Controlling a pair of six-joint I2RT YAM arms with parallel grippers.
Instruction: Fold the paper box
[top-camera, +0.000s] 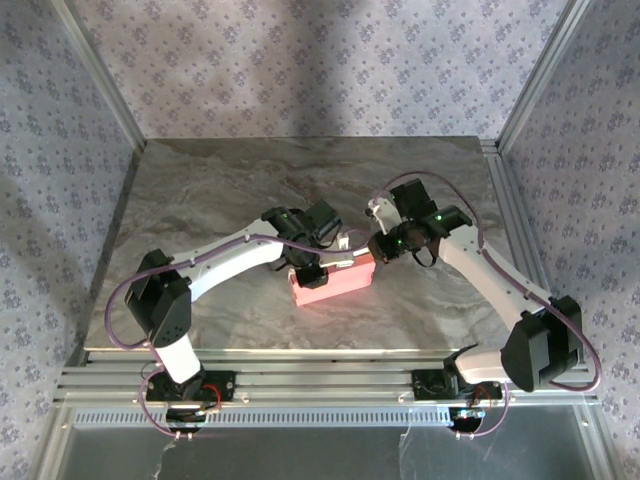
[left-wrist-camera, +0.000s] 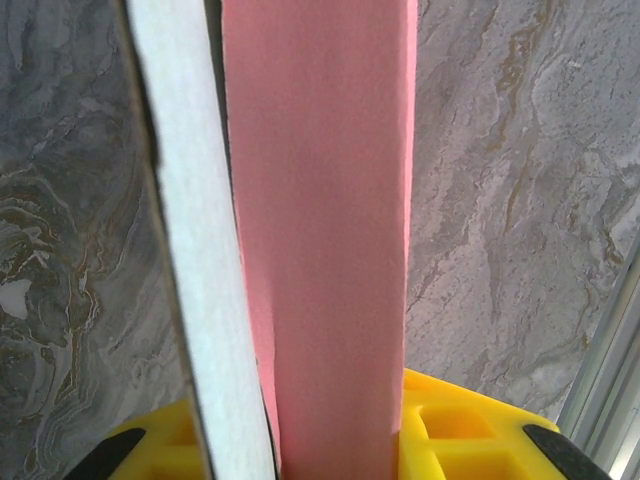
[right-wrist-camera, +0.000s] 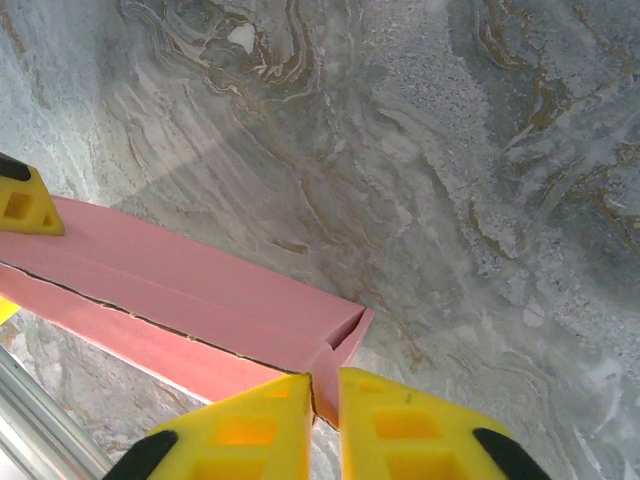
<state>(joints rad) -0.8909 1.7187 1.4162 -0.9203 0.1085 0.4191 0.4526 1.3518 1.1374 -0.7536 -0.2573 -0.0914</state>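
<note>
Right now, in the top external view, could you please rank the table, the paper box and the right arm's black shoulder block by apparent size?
1. table
2. black shoulder block, though it is probably nearer the camera, so its lead is unsure
3. paper box

A grey-brown, marble-patterned tabletop (top-camera: 230, 190) with pale swirling veins sits inside a three-sided booth. The back wall (top-camera: 320, 70), left wall (top-camera: 50, 200) and right wall (top-camera: 590, 180) are covered in lilac-grey fabric printed with small repeating floral motifs. A silver metal post (top-camera: 100, 70) rises at a slant from each far corner of the tabletop. Slotted aluminium rails (top-camera: 330, 385) run along the near edge, and below them lies a glossy grey surface (top-camera: 300, 450) catching reflections. The light is soft and even, brighter toward the tabletop's near edge. A dim shadow darkens the top of the back wall. Up close, the veining shows brown and white.
</note>
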